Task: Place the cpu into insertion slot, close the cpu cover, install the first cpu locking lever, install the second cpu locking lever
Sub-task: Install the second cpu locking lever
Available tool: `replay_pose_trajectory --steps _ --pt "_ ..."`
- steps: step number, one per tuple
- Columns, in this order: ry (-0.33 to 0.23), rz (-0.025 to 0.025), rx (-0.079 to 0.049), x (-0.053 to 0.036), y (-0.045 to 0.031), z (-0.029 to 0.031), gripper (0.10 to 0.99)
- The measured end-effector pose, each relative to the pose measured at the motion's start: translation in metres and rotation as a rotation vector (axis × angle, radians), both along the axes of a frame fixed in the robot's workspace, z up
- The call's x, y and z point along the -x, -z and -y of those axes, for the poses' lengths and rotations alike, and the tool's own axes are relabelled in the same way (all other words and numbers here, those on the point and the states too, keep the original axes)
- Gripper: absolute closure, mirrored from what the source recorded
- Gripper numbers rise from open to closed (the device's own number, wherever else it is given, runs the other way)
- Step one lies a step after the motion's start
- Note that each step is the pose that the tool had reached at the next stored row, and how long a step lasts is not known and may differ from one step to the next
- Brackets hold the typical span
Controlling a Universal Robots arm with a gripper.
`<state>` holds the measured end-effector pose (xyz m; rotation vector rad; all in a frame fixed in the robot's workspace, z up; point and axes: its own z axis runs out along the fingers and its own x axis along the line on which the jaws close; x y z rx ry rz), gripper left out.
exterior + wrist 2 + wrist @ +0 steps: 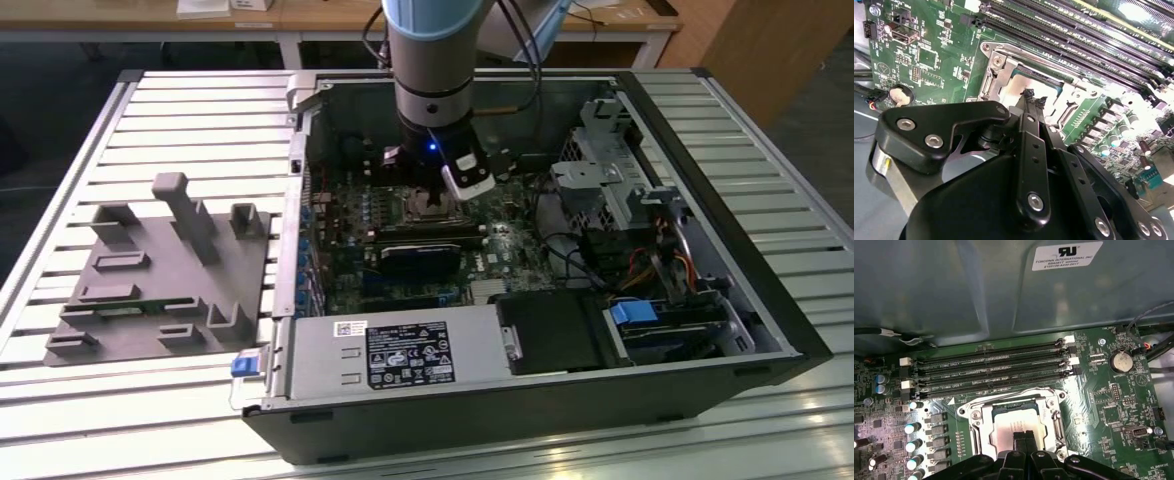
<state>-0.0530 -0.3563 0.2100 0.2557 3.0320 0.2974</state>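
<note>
Cpu (1015, 421) sits flat in the insertion slot (974, 416) on the green board (1114, 405) inside the open case (694, 330), gripper (1023, 436) fingertips pinched together right over it

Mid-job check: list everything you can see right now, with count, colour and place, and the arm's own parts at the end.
computer case: one, black, open on a slatted metal table
circuit board: one, green, inside the case
insertion slot: one, silvery rim, mid-board, directly under the end effector
cpu: one, silvery-grey top, seated in the slot
cpu cover: one, silvery frame lying around the cpu
memory slots: about eight, long, black, on both sides of the slot
coin battery: one, silver, near the board's edge
power supply: one, grey, at the case's near edge in the exterior view
fixture block: one, grey, on the table at the exterior view's left
arm: one, grey and blue, reaching down into the case
end effector: one, black, fingertips together over the cpu
</note>
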Motion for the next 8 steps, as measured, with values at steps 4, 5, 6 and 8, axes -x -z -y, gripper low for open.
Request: replay_pose_trajectory --steps 4,5,6,8 --pt "0.000 -0.0002 0.000 0.0000 -0.0002 0.0000 0.980" --pt "0.000 -0.0002 0.000 0.0000 -0.0002 0.0000 0.980" --pt "0.000 -0.0001 0.000 0.0000 -0.0002 0.0000 0.980" --pt "0.000 -0.0001 0.000 0.0000 -0.0003 0.0000 0.980"
